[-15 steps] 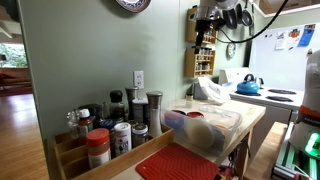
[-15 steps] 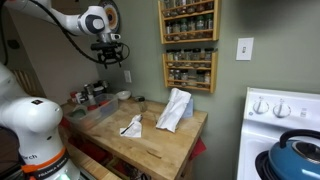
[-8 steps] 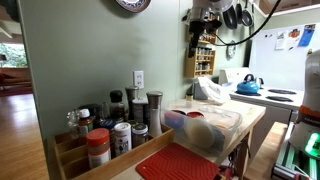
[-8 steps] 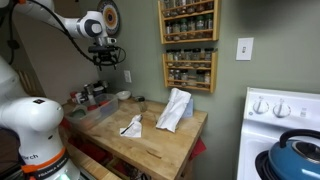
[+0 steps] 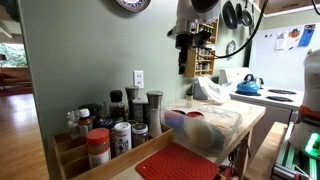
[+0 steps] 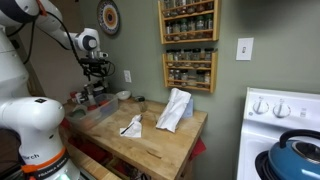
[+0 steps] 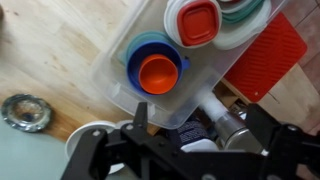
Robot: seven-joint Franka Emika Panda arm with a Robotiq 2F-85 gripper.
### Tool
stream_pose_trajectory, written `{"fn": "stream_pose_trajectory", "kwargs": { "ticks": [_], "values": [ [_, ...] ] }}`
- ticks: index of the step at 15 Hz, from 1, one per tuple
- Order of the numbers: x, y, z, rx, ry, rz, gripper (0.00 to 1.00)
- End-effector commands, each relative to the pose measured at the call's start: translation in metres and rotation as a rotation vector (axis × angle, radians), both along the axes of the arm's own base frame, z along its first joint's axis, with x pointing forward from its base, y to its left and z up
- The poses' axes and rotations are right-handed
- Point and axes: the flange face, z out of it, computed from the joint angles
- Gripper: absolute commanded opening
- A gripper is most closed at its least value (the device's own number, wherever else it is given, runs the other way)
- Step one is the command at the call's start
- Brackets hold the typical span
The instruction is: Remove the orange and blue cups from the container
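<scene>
The orange cup (image 7: pixel 158 72) is sitting nested inside the blue cup (image 7: pixel 137 58). Both are standing upright, with their mouths facing up at the wrist camera. They are resting at one end of the clear container (image 7: pixel 108 72), whose long axis is running diagonally across the wrist view. A red lid (image 7: pixel 200 22) and pale round lids are lying at its other end.

The pincer (image 7: pixel 194 112) is hovering well above the cups with its fingers spread wide and nothing between them. In both exterior views it is hanging high over the desk (image 5: pixel 188 45) (image 6: pixel 97 78).

The wooden desk (image 7: pixel 50 50) is also carrying a red mat (image 7: pixel 272 52) just beside the container, a small glass jar (image 7: pixel 22 112) and white cloths (image 6: pixel 175 108). A spice rack (image 6: pixel 190 45) is hanging on the green wall, near a white stove (image 6: pixel 280 105).
</scene>
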Motion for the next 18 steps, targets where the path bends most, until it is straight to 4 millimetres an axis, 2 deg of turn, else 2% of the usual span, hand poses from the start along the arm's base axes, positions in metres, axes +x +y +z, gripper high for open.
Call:
{"fn": "stream_pose_trajectory", "kwargs": {
  "ticks": [1,2,4,6,13,18],
  "values": [
    [0.019,0.033,-0.049,0.008,0.067,-0.178,1.0],
    [0.007,0.02,-0.028,0.003,0.038,-0.085,1.0],
    [0.011,0.026,-0.042,-0.001,0.054,-0.092,1.0],
    [0.012,0.024,-0.035,0.004,0.043,-0.095,1.0],
    [0.023,0.029,-0.096,0.038,0.048,-0.156,1.0],
    [0.015,0.018,-0.14,0.017,0.085,-0.261,1.0]
  ]
}}
